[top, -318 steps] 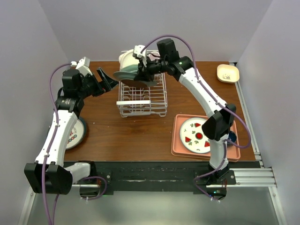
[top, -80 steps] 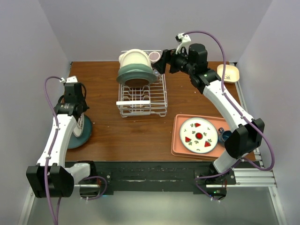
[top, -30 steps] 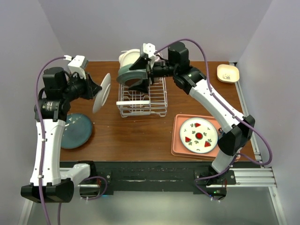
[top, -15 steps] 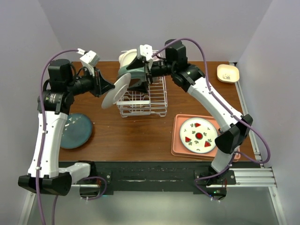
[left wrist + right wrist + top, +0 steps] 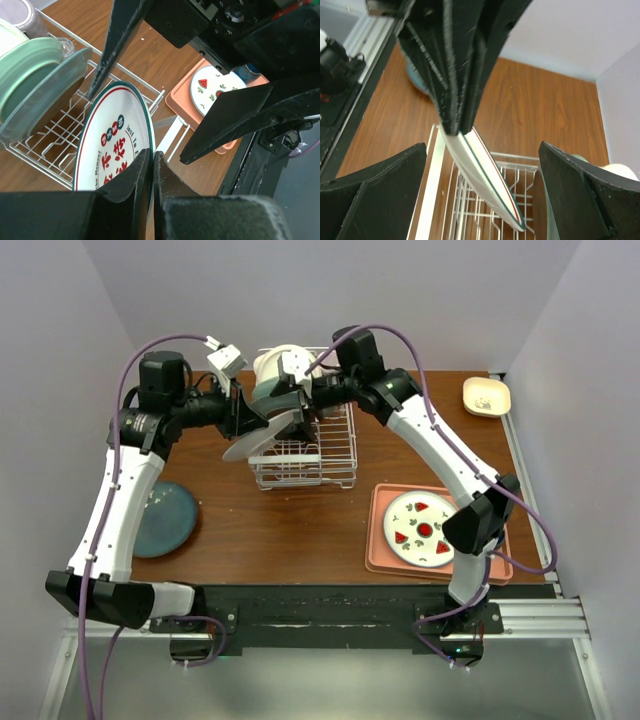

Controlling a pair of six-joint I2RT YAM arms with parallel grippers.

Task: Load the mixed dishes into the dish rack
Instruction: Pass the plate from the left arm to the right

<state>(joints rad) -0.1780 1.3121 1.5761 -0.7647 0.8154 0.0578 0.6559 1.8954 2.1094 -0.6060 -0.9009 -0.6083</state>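
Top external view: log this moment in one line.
left claw shut on patterned plate | right claw open, near plate | plate tilted over dish rack

Table [image 5: 290, 522]: rectangular, dark brown wood-grain top, evenly lit. Walls [image 5: 450, 290]: plain pale lilac, and they closed in the table's left, far and right sides. Black bar [image 5: 320, 612]: ran along the table's near edge, with a grey surface [image 5: 320, 685] beyond it.

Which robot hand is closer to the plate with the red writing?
Left. The left gripper is shut on the rim of the plate, holding it tilted over the dish rack. The right gripper is open, its fingers straddling the plate.
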